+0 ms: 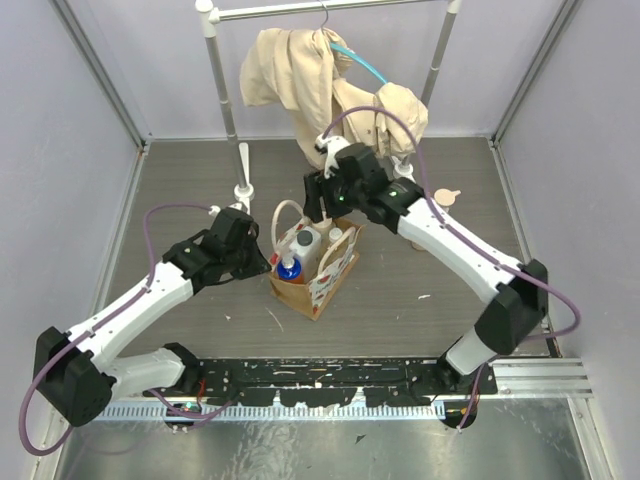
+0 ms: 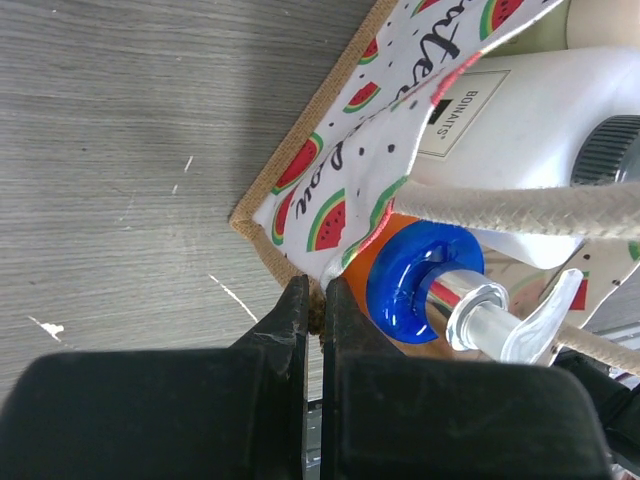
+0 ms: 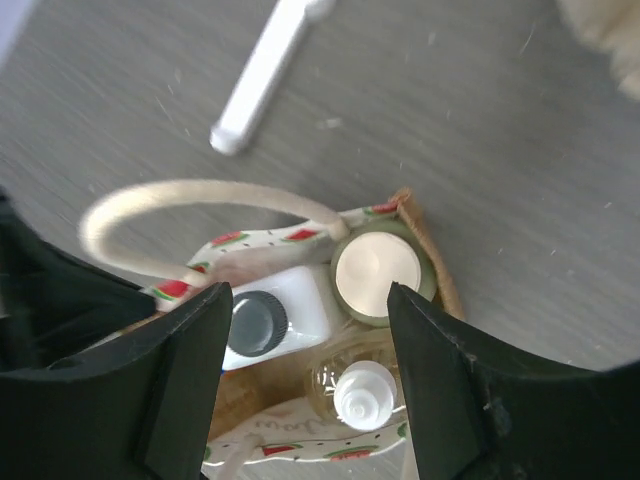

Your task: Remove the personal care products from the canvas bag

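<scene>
Left gripper (image 2: 315, 300) pinches the canvas bag (image 2: 330, 190) tight at its corner rim, steadying it on the table (image 1: 180, 180), while my right gripper (image 3: 308, 300) hangs wide open and empty above the cream-lidded jar (image 3: 377, 272) inside, so I judge a pick is starting and next it must descend around that jar.

A beige garment (image 1: 322, 80) hangs from a metal rail (image 1: 330, 9) well beyond the right pincer (image 1: 316, 203). A white bar (image 3: 265, 70) lies on the grey table (image 1: 180, 180), past the pincer and to its left. A small tan disc (image 1: 447, 196) sits off to its right.
</scene>
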### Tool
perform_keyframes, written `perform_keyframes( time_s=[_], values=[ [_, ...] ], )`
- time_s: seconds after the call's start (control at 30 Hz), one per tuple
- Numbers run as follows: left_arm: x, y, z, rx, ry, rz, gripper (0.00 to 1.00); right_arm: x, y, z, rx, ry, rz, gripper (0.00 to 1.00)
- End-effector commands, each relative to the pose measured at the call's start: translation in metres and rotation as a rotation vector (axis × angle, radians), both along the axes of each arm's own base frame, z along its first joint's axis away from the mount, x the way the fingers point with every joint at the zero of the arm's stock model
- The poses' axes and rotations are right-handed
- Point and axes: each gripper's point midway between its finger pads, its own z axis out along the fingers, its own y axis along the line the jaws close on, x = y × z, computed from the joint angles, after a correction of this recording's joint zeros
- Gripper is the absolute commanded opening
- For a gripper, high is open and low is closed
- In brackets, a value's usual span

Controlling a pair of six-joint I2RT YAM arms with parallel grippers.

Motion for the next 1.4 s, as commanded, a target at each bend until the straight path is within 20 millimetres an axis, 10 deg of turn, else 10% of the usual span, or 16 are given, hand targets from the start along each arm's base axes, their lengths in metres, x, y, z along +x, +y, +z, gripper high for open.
perform_keyframes(
  time_s=[0.0,0.5,1.07,1.37],
  values=[
    [-0.031,0.026,-0.033,0.126,0.126,-0.006,0.06,-0.011,0.018,-0.003,-0.015,0.025,0.079,0.69],
    [-0.032,0.021,-0.039,0.110,0.139,-0.014,0.06,-0.040,0.042,-0.048,-0.008,0.262,-0.061,0.70],
    [-0.039,0.017,-0.047,0.071,0.147,-0.036,0.07,-0.028,0.044,-0.078,0.096,0.443,-0.460,0.78],
    [-0.035,0.018,-0.036,0.077,0.122,-0.042,0.07,-0.023,0.044,-0.112,-0.196,0.496,-0.712,0.86]
  ],
)
